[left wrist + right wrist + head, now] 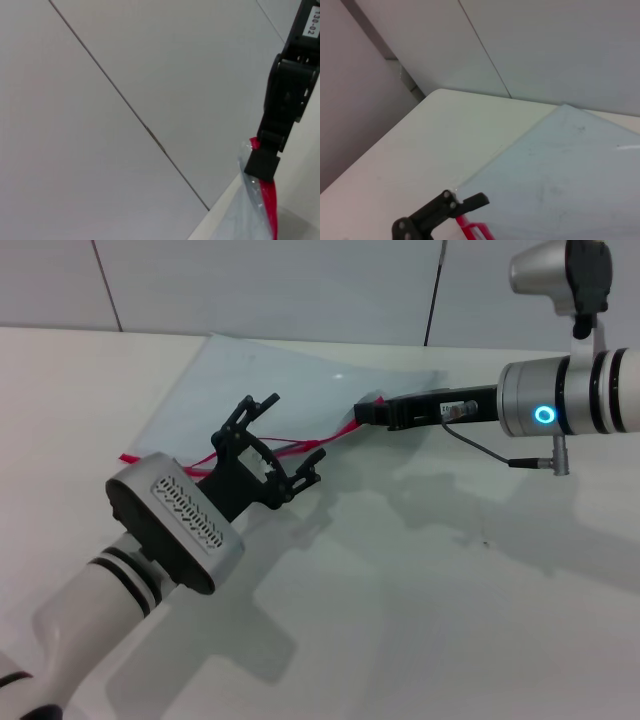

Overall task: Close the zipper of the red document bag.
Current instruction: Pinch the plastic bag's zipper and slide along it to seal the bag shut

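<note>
Head view: the red document bag (270, 380) lies on the white worktop (450, 590) with its near right corner lifted, a translucent pale blue-grey pouch reaching toward the back wall. Its zipper (335, 438) runs as a thin red line along the near long edge, from a red end at the left (130, 457) up toward the right, and the two red strands seem to part near the middle. The left gripper (280, 445) reaches in from the lower left over that edge, its black jaws spread apart above the zipper. The right gripper (368, 414) comes in level from the right, its jaws pressed together on the right end of the zipper.

Left wrist view: the right gripper (262, 162) hangs black against the grey wall panels, clamped on the zipper (270, 200), with the pale plastic of the bag (247, 215) just beside it.

Right wrist view: the bag (570, 175) spreads over the worktop (420, 165) to its far corner. One black finger of the left gripper (440, 212) lies at the near edge, touching or just over the red zipper end (472, 231).
</note>
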Robot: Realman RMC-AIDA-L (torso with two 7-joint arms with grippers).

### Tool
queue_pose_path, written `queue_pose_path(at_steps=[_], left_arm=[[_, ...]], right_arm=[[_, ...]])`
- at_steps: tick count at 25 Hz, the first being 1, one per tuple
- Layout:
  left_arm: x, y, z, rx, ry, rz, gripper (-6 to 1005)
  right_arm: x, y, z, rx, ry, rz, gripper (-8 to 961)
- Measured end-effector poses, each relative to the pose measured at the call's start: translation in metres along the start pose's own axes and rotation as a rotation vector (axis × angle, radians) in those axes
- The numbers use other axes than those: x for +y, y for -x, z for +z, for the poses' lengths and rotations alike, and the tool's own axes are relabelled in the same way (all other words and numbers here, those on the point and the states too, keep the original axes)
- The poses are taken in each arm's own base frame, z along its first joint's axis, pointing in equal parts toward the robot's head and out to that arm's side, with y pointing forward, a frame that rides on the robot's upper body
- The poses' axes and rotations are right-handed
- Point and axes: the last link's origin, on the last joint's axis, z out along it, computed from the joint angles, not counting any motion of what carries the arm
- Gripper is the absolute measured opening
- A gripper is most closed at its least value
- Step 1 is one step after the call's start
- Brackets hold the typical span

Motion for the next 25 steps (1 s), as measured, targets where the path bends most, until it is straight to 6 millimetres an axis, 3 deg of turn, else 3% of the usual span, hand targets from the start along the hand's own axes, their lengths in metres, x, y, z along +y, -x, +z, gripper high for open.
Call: queue_pose_path(at_steps=[8, 21, 25], left_arm=[[0.001, 0.0, 0.011, -0.028, 0.045, 0.023, 870], [0.008, -0.005, 0.012, -0.007, 0.073, 0.036, 861], [0.007, -0.005, 0.012, -0.006, 0.072, 0.037, 804]], right_arm=[[0.0, 0.001, 0.0, -0.001, 0.001, -0.002, 28], [0.001, 0.001, 0.0, 0.001, 0.001, -0.004, 28], [0.001, 0.001, 0.0, 0.001, 0.001, -0.004, 28]])
